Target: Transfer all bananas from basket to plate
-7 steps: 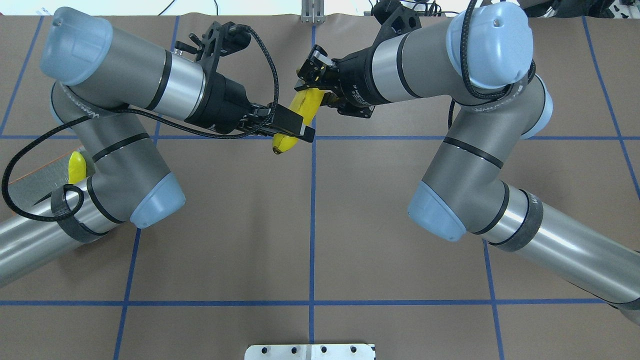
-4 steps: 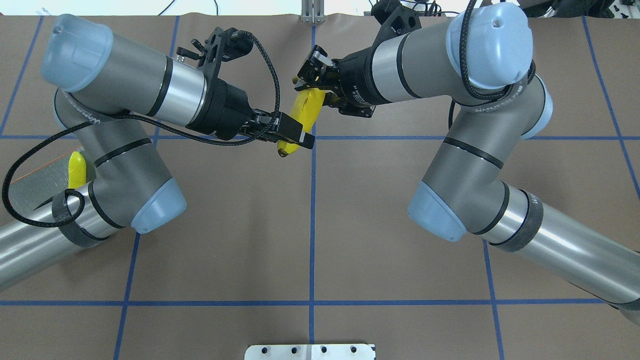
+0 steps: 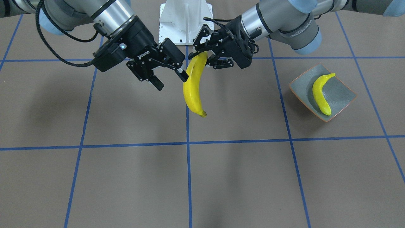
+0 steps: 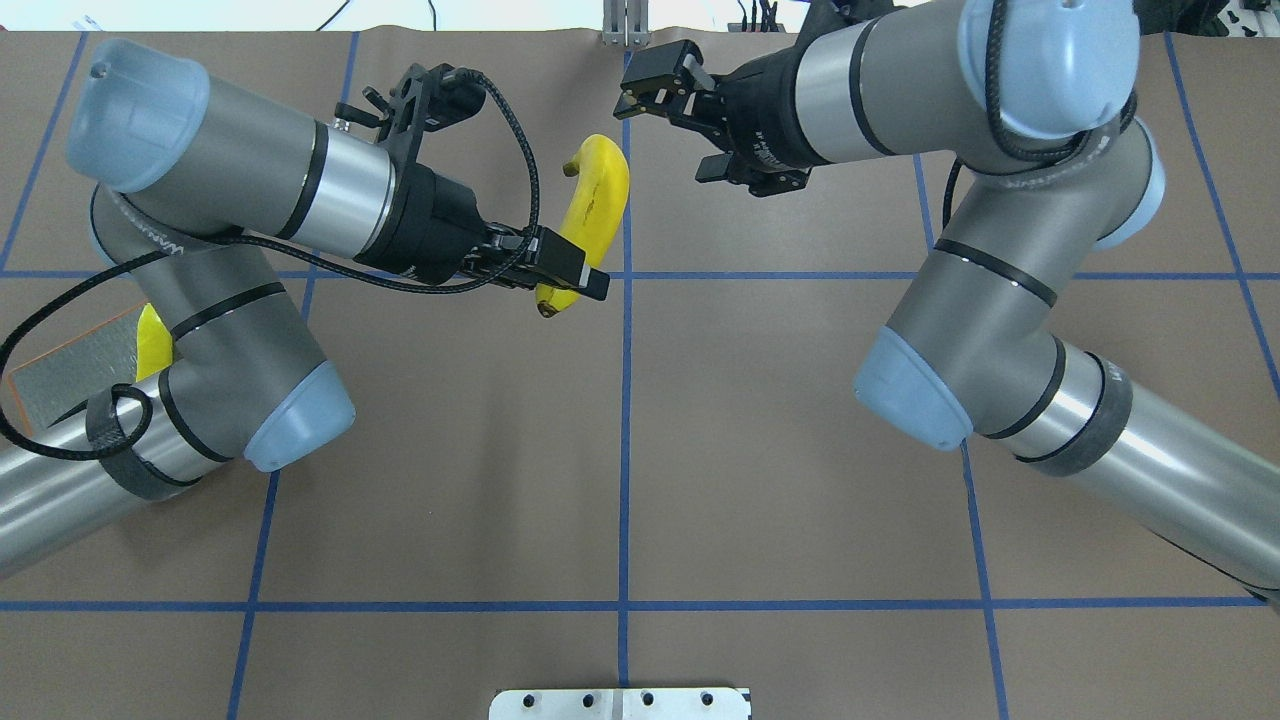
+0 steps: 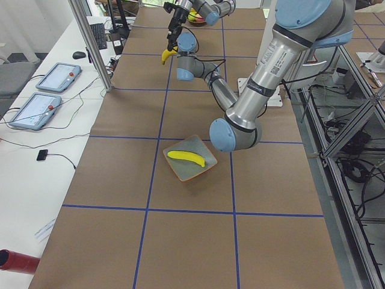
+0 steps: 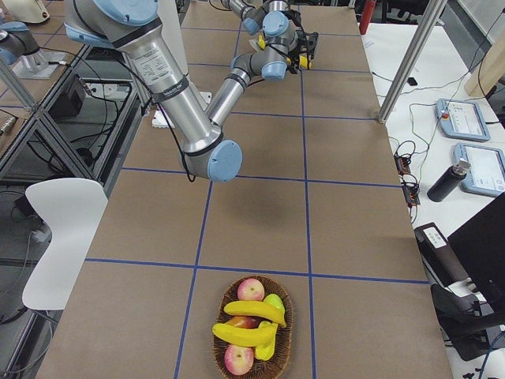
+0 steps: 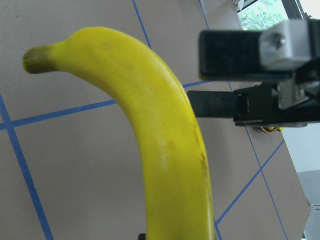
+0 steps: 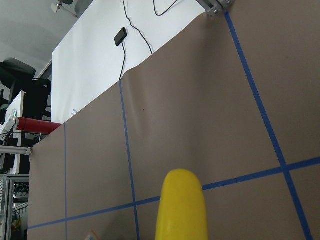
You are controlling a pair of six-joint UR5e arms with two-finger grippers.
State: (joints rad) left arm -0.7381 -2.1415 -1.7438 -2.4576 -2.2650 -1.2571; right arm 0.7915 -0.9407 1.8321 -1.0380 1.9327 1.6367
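Note:
My left gripper (image 4: pixel 575 275) is shut on the near end of a bright-yellow banana (image 4: pixel 597 195) and holds it above the table's middle. It also shows in the front view, gripper (image 3: pixel 205 57) and banana (image 3: pixel 192 90). My right gripper (image 4: pixel 665 135) is open and empty, just beyond the banana's stem end; its fingers (image 7: pixel 230 47) show in the left wrist view. The grey-green plate (image 3: pixel 343 95) holds one paler banana (image 3: pixel 320 95); in the overhead view the left arm partly hides the plate (image 4: pixel 60 370). The basket (image 6: pixel 280 347) holds two more bananas (image 6: pixel 254 311).
Red and green apples (image 6: pixel 251 289) lie in the basket with the bananas, at the table's end on my right. The plate stands at the left end (image 5: pixel 191 171). Monitors, cables and a metal post (image 5: pixel 90 48) stand past the table's far edge.
My right gripper has let go of the banana's stem end, opened and drawn back, away and to the right. My left gripper now holds the banana alone.

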